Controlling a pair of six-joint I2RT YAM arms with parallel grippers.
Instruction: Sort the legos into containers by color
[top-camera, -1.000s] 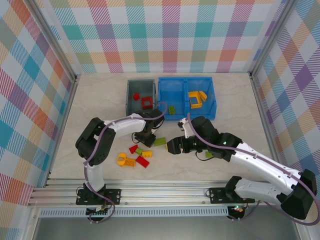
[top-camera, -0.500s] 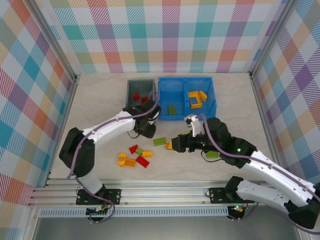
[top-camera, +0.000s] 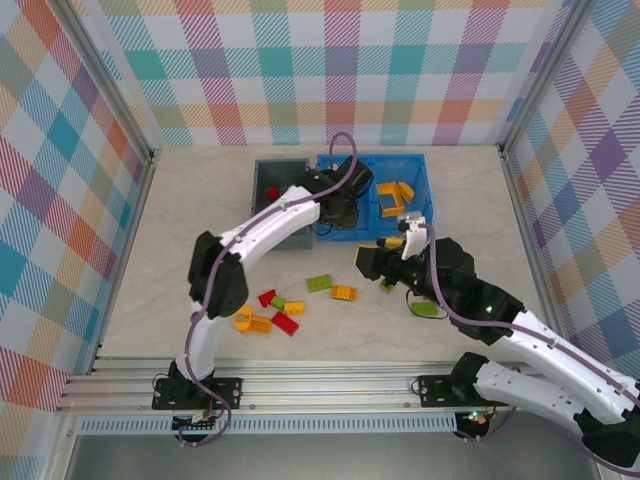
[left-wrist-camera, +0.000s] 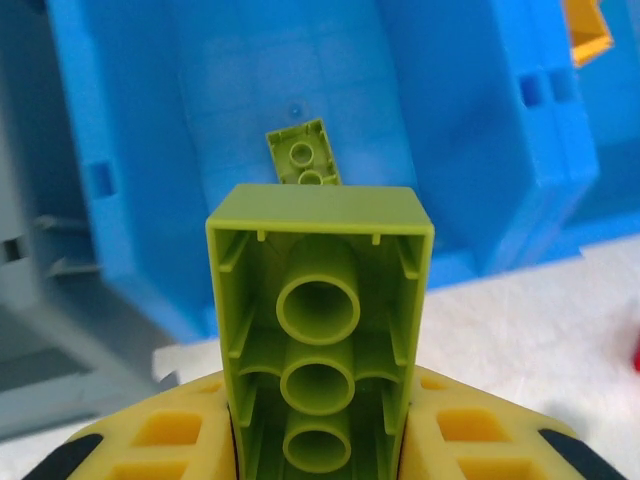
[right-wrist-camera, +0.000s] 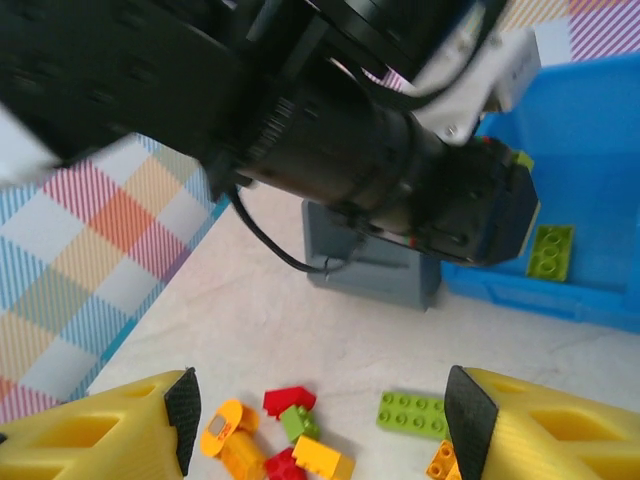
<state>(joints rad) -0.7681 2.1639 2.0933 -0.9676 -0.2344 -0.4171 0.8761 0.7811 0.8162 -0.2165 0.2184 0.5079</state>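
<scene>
The left tool (top-camera: 336, 211) is stretched out over the blue bin (top-camera: 390, 158), above its left compartment, and it is clamped on a lime green brick (left-wrist-camera: 320, 330). Seen from the left wrist, the brick's hollow underside faces the lens, three round tubes in a row, with the yellow fingers (left-wrist-camera: 150, 440) pressed against its two long sides. Beyond it, on the floor of that compartment, lies a lime green plate (left-wrist-camera: 305, 160), hollow underside up and apart from the held brick. The bin's right compartment holds yellow-orange pieces (top-camera: 393, 197). Just left of the blue bin stands the grey bin (top-camera: 262, 180), with a red brick (top-camera: 271, 192) inside it.

The right tool (top-camera: 367, 262) hangs over the tabletop (top-camera: 180, 250) just in front of the blue bin. In the right wrist view its two yellow fingers (right-wrist-camera: 100, 440) are spread wide with nothing between them.

Loose legos lie on the tabletop in front of the bins: a green plate (top-camera: 319, 283), an orange brick (top-camera: 343, 293) just beside it, and further left a cluster of red, green and yellow-orange legos (top-camera: 284, 322). Another green brick (top-camera: 427, 308) lies close against the right arm.
</scene>
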